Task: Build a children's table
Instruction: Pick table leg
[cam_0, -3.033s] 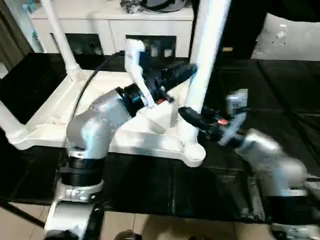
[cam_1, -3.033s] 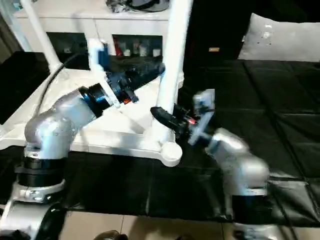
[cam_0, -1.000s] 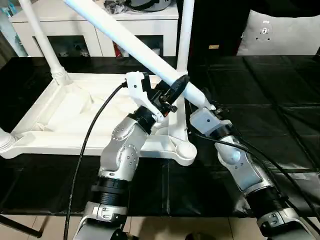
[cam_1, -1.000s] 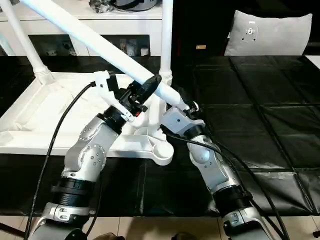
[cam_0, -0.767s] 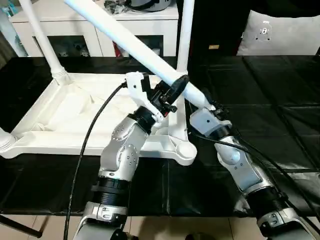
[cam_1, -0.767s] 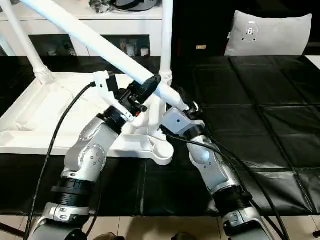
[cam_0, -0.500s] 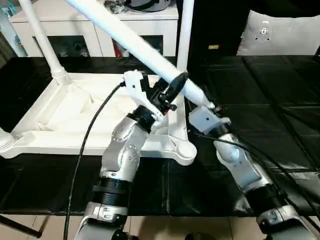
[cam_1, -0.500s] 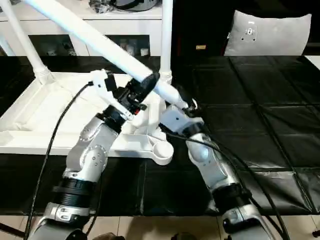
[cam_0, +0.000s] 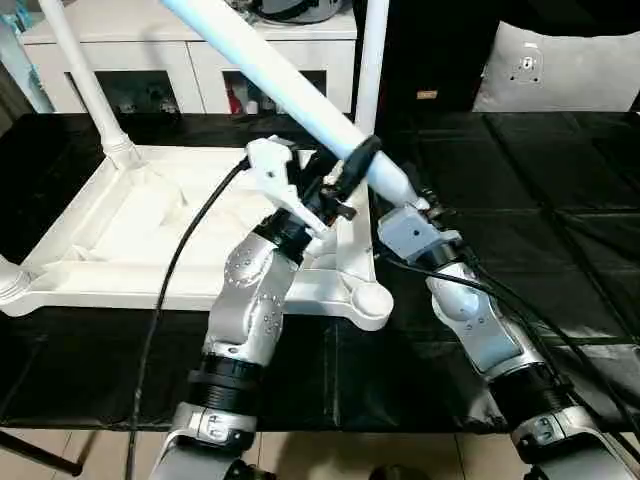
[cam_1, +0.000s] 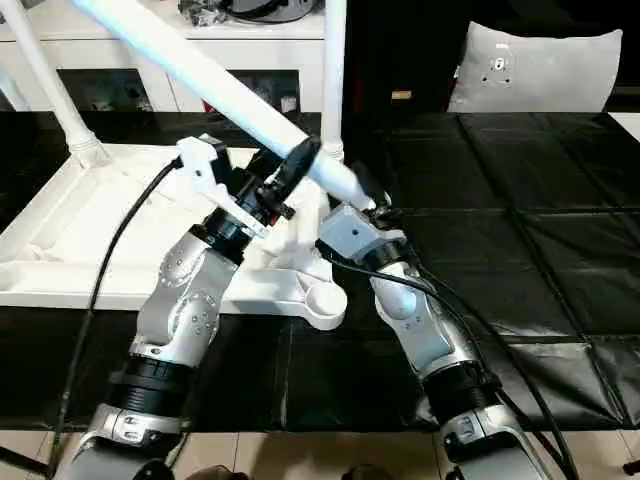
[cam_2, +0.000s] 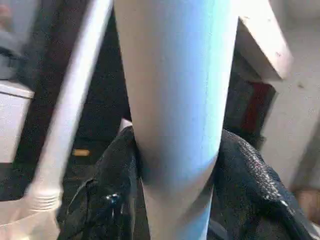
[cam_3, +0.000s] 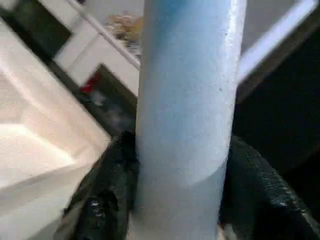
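Holding a loose leg (cam_0: 290, 85) slantwise above the overturned tabletop (cam_0: 130, 225), both grippers share the load; the left gripper (cam_0: 352, 165) is clenched round the shaft, its black fingers (cam_2: 105, 200) pressed to either side in the left wrist view; the right gripper (cam_1: 372, 200) sits at the leg's lower, narrower end, and the right wrist view has dark fingers (cam_3: 255, 185) flanking the shaft, though whether they are gripping or easing off I cannot tell.

The tabletop lies ribbed side up on the black-covered work table (cam_0: 560, 200), occupying the left half of the head views; three legs look already seated: one upright at about 12 o'clock (cam_0: 372, 60), one at 10 o'clock (cam_0: 85, 85), and one stub at 9 o'clock (cam_0: 12, 275) at the picture's edge.

The round socket (cam_0: 372, 300) at the near right corner, roughly centre and just below the grippers, stands vacant; so by my reckoning the job is three-quarters done; what remains is swinging the held leg upright, lowering its thick end into that socket, pressing or twisting it home, then turning the whole table onto its feet.
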